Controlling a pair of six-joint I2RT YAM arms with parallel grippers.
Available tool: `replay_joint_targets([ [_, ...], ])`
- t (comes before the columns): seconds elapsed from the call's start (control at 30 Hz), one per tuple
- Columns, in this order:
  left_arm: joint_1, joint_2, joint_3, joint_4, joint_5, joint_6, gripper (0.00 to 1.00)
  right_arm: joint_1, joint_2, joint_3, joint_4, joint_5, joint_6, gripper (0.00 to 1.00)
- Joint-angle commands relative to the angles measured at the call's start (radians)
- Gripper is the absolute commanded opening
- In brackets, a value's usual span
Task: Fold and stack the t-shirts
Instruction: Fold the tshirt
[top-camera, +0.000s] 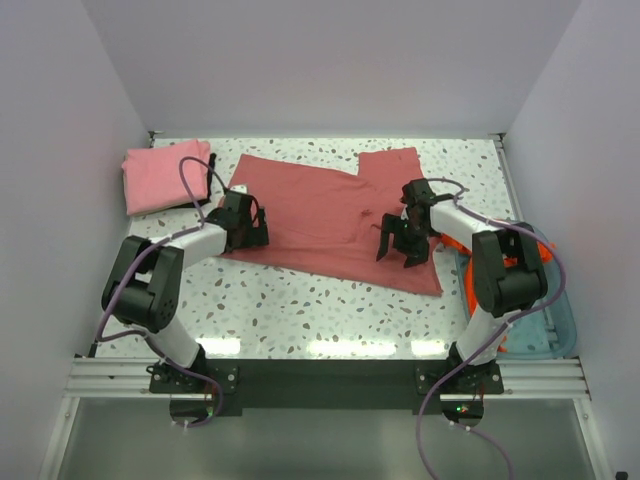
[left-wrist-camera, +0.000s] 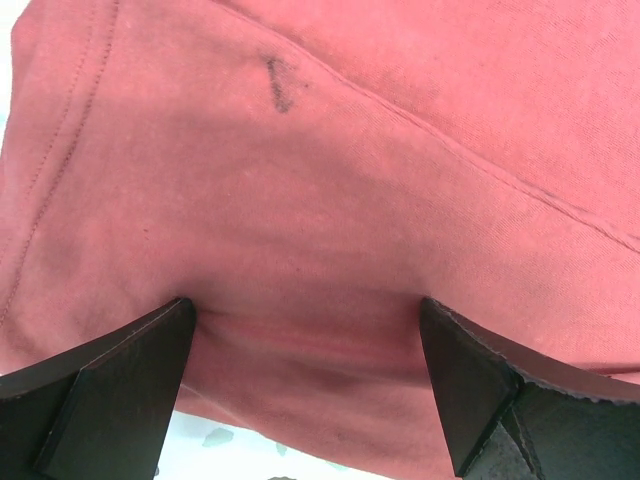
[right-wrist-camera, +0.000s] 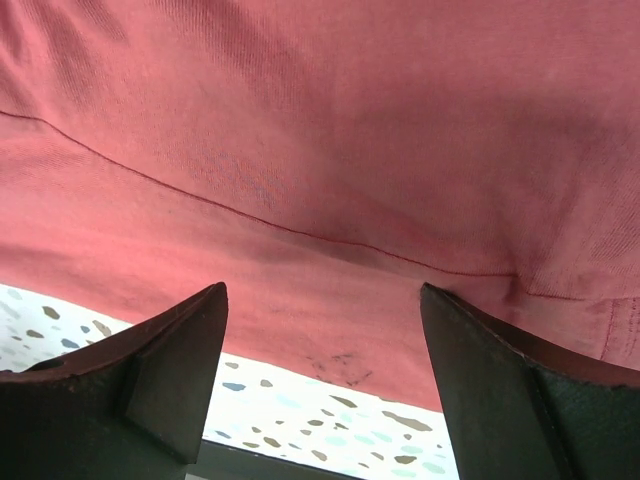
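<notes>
A dusty rose-red t-shirt (top-camera: 320, 215) lies spread flat across the middle of the table. My left gripper (top-camera: 248, 232) is open over its left edge. In the left wrist view the left gripper (left-wrist-camera: 305, 310) has both fingertips down on the red cloth (left-wrist-camera: 330, 180), which bulges a little between them. My right gripper (top-camera: 400, 248) is open over the shirt's near right part. In the right wrist view the right gripper (right-wrist-camera: 322, 290) straddles the shirt's hem (right-wrist-camera: 300, 300), gripping nothing. A lighter pink t-shirt (top-camera: 165, 175) lies folded at the back left. Orange t-shirt cloth (top-camera: 465, 272) shows in the tray behind the right arm.
A pale blue see-through tray (top-camera: 555, 335) stands at the right near corner, partly under the right arm. White walls close in the speckled table (top-camera: 300, 300) on three sides. A black rail runs along the near edge.
</notes>
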Motion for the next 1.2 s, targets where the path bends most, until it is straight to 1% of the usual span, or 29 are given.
replay_joint_targets([
  [0.0, 0.019, 0.014, -0.068, -0.019, -0.037, -0.019, 1.0, -0.043, -0.006, -0.054, 0.023, 0.04, -0.016, 0.82],
  [0.2, 0.021, -0.044, -0.094, -0.081, -0.028, -0.079, 1.0, -0.068, -0.008, -0.063, -0.003, 0.068, -0.047, 0.82],
  [0.33, 0.017, -0.084, -0.155, -0.119, 0.002, -0.154, 1.0, -0.068, 0.002, -0.066, -0.018, 0.063, -0.054, 0.82],
  [0.53, 0.014, -0.207, -0.21, -0.182, 0.051, -0.208, 1.0, -0.066, -0.017, -0.087, -0.055, 0.039, -0.063, 0.82],
  [0.67, 0.014, -0.254, -0.16, -0.225, 0.055, -0.197, 1.0, -0.064, -0.064, -0.066, -0.095, 0.009, -0.071, 0.82],
  [0.7, 0.014, -0.256, -0.111, -0.233, 0.05, -0.191, 1.0, -0.063, -0.078, -0.052, -0.106, 0.005, -0.074, 0.82],
  [0.77, 0.014, -0.247, -0.056, -0.253, 0.036, -0.165, 1.0, -0.063, -0.113, 0.009, -0.15, 0.002, -0.079, 0.82],
  [0.83, 0.016, -0.225, 0.033, -0.257, 0.027, -0.138, 1.0, -0.063, -0.13, 0.061, -0.178, -0.001, -0.085, 0.82],
  [0.87, 0.016, -0.196, 0.058, -0.253, 0.021, -0.128, 1.0, -0.063, -0.133, 0.116, -0.198, -0.001, -0.091, 0.82],
  [0.93, 0.016, -0.14, 0.116, -0.234, 0.021, -0.108, 1.0, -0.064, -0.123, 0.193, -0.204, -0.004, -0.102, 0.82],
  [1.0, 0.016, -0.101, 0.153, -0.217, 0.03, -0.095, 1.0, -0.066, -0.075, 0.235, -0.21, -0.011, -0.113, 0.82],
  [1.07, 0.016, -0.054, 0.156, -0.162, 0.061, -0.079, 1.0, -0.063, -0.022, 0.274, -0.198, -0.008, -0.12, 0.82],
  [1.17, 0.016, 0.011, 0.146, -0.11, 0.088, -0.071, 1.0, -0.064, 0.021, 0.262, -0.132, -0.018, -0.11, 0.82],
])
